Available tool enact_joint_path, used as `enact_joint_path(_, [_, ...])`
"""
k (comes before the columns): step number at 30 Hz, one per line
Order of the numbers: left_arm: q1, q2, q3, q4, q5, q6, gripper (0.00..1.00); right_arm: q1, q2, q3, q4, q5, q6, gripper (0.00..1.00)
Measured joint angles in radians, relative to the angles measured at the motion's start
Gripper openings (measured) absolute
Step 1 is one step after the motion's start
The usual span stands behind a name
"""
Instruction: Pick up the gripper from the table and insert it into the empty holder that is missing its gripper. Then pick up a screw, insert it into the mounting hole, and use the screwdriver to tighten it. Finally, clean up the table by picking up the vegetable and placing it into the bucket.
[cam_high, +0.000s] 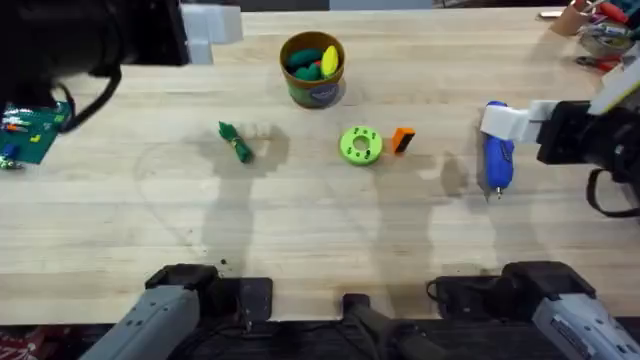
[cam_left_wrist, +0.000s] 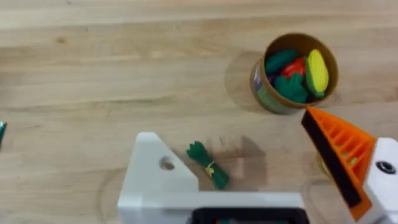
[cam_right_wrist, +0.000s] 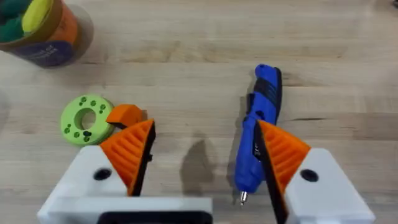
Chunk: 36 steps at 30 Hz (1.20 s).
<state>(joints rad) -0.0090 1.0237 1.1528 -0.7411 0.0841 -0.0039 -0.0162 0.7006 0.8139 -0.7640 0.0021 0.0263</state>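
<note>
Right tool (cam_right_wrist: 202, 158) wide open beside the screwdriver (cam_right_wrist: 258, 140), left tool (cam_left_wrist: 249, 168) open, empty; vegetable (cam_high: 235, 143) not yet in bucket (cam_high: 313, 68).

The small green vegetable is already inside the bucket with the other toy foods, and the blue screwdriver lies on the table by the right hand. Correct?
Not quite. The vegetable lies on the table, apart from the bucket, as the overhead view shows. The rest holds: the screwdriver lies on the table by the right hand.
</note>
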Motion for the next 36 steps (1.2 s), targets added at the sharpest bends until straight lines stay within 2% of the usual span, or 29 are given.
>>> enact_joint_path(4, [0.0,-0.081,-0.125,0.096,-0.001,0.005,0.987,0.0,0.0,0.0,0.0,0.0,0.0,0.918])
enact_joint_path(17, [0.0,-0.383,-0.599,0.536,0.007,0.009,0.987,0.0,0.0,0.0,0.0,0.0,0.0,0.918])
enact_joint_path(24, [0.0,-0.564,-0.762,0.616,0.01,0.009,0.986,0.0,0.0,0.0,0.0,0.0,0.0,0.918])
enact_joint_path(30, [0.003,-0.704,-0.863,0.629,0.01,0.009,0.986,0.0,0.0,0.0,0.0,0.0,0.0,0.918])
enact_joint_path(36, [0.021,-0.804,-0.958,0.69,0.01,0.009,0.986,0.0,0.0,0.0,0.0,0.0,0.0,0.918])
